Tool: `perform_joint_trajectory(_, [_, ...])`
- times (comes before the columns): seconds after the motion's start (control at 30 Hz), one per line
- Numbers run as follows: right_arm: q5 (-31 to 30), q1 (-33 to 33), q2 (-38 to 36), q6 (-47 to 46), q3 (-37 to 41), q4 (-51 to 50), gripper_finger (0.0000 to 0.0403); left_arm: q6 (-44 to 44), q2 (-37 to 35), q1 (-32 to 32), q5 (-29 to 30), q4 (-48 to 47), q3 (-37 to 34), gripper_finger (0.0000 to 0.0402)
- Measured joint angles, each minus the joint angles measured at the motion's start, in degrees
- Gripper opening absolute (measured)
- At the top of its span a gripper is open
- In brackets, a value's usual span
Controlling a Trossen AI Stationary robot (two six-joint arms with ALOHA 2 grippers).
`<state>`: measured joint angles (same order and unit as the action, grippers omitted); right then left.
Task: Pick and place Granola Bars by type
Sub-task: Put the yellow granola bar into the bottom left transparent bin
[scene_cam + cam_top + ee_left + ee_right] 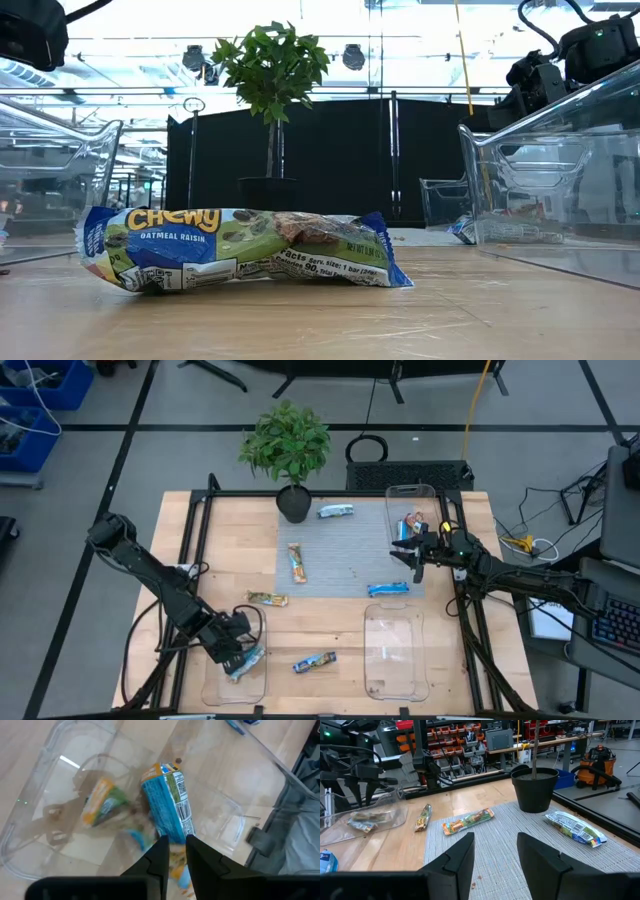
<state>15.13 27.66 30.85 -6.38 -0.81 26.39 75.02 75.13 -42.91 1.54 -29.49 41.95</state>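
Granola bars: a green-and-orange bar (167,802) drops into the near-left clear tray (222,688), let go by the left gripper (174,851) fingers, jaws opening; at least one bar (101,802) already lies in that tray. Loose on the table: a gold-wrapped bar (268,599) just beside that tray, a blue Chewy oatmeal raisin bar (314,661) between the two near trays, an orange-brown bar (296,562) and two blue ones (336,511) (388,589) on the grey mat (350,555). The far-right tray (432,500) holds more bars, type unclear.

Handling, judged: light, flat, soft inside, foil slick and crinkly. You should grip across the middle of the short width, not the crimped end, or it may swing or slip.

Right gripper (495,851) hovers open over the mat's right edge by the far tray, holding nothing. Potted plant (288,445) stands at the mat's far edge; keep clear of it
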Motion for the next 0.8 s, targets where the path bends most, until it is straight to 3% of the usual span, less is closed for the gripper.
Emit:
perform_joint_trajectory(0.23, [0.0, 0.0, 0.0, 0.0, 0.0, 0.0, 0.0139, -7.5, -0.6, -0.6, 0.3, 4.5, 0.0, 0.0065])
perform_joint_trajectory(0.37, [0.0, 0.0, 0.0, 0.0, 0.0, 0.0, 0.0139, -13.5, -3.5, -2.1, 5.0, 5.6, 0.0, 0.0054])
perform_joint_trajectory(0.53, [0.0, 0.0, 0.0, 0.0, 0.0, 0.0, 0.0139, -27.4, -10.4, -4.5, 18.5, 3.9, 0.0, 0.003])
perform_joint_trajectory(0.67, [0.0, 0.0, 0.0, 0.0, 0.0, 0.0, 0.0139, -41.4, -16.7, -6.2, 35.7, 4.1, -1.5, 0.0011])
perform_joint_trajectory(0.73, [0.0, 0.0, 0.0, 0.0, 0.0, 0.0, 0.0139, -44.1, -20.2, -5.8, 43.5, 3.9, -3.4, 0.0005])
perform_joint_trajectory(0.8, [0.0, 0.0, 0.0, 0.0, 0.0, 0.0, 0.0139, -45.9, -24.3, -4.1, 47.0, 5.1, -6.0, 0.0004])
